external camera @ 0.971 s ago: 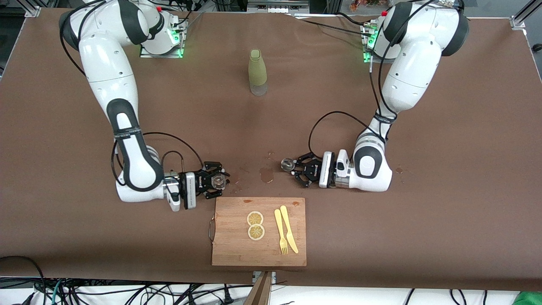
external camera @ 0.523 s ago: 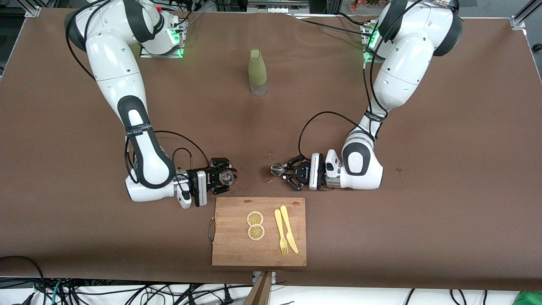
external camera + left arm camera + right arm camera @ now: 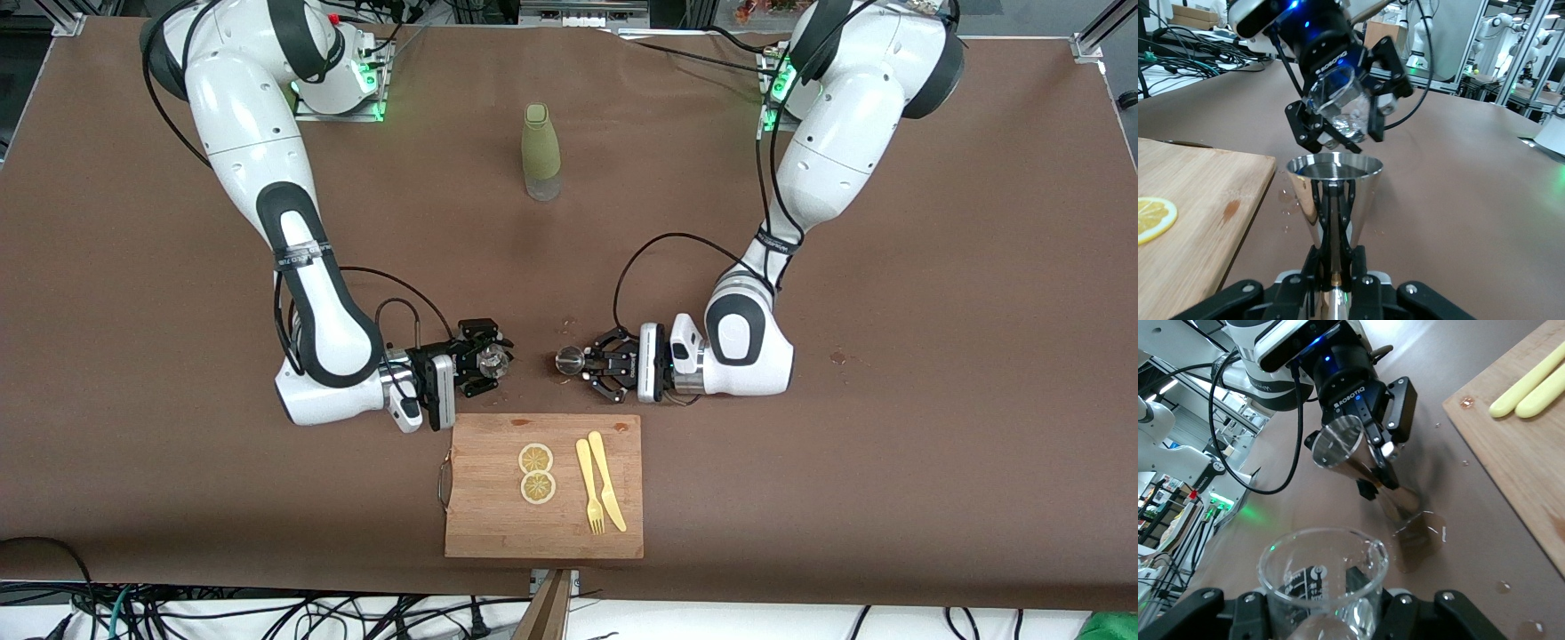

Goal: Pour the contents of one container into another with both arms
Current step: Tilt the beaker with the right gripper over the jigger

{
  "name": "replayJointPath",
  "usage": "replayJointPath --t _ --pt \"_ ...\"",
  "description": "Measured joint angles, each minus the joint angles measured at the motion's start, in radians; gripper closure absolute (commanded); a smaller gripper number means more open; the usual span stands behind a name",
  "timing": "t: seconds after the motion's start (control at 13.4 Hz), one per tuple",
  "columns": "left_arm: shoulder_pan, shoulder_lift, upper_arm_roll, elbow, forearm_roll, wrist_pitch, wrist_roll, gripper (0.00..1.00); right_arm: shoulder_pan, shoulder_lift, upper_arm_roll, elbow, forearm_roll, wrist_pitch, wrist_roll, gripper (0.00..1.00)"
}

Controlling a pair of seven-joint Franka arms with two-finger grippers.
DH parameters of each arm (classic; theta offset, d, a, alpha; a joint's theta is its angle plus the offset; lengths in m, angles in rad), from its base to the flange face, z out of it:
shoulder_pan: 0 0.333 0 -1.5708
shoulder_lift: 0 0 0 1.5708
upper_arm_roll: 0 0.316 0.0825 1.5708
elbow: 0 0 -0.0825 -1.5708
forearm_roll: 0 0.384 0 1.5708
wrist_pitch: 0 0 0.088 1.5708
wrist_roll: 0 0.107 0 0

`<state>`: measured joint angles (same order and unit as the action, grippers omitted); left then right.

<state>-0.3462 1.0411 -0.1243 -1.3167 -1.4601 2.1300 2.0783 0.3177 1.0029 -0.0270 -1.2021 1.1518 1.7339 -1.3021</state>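
Observation:
My left gripper [image 3: 582, 363] is shut on the narrow waist of the steel jigger [image 3: 569, 359], which the left wrist view shows as a shiny cone [image 3: 1333, 193] rising from my fingers [image 3: 1350, 257]. My right gripper [image 3: 484, 362] is shut on the small clear glass cup [image 3: 492, 360], whose printed scale and round rim [image 3: 1321, 577] fill the right wrist view. Cup and jigger face each other a short gap apart, not touching, above a wet patch [image 3: 1415, 533] on the cloth. Seen from the left wrist, the cup [image 3: 1341, 110] hangs tilted just past the jigger's rim.
A wooden cutting board [image 3: 484, 524] lies just nearer the front camera than both grippers, carrying two lemon slices [image 3: 536, 473] and a yellow fork and knife [image 3: 600, 493]. The tall olive-green bottle [image 3: 540, 151] stands between the two arm bases. Droplets speckle the brown cloth [image 3: 889, 267].
Both arms have swung inward toward each other, so the cup and the jigger now stand much closer together. Both grips are unchanged.

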Motion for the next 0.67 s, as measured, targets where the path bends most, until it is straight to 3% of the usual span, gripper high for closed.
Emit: replayJointPath --t 0.67 --pt "-0.023 0.007 -0.009 0.019 -0.005 0.052 -0.050 1.00 0.023 -0.003 -0.001 0.091 -0.084 -0.076 0.175 0.73"
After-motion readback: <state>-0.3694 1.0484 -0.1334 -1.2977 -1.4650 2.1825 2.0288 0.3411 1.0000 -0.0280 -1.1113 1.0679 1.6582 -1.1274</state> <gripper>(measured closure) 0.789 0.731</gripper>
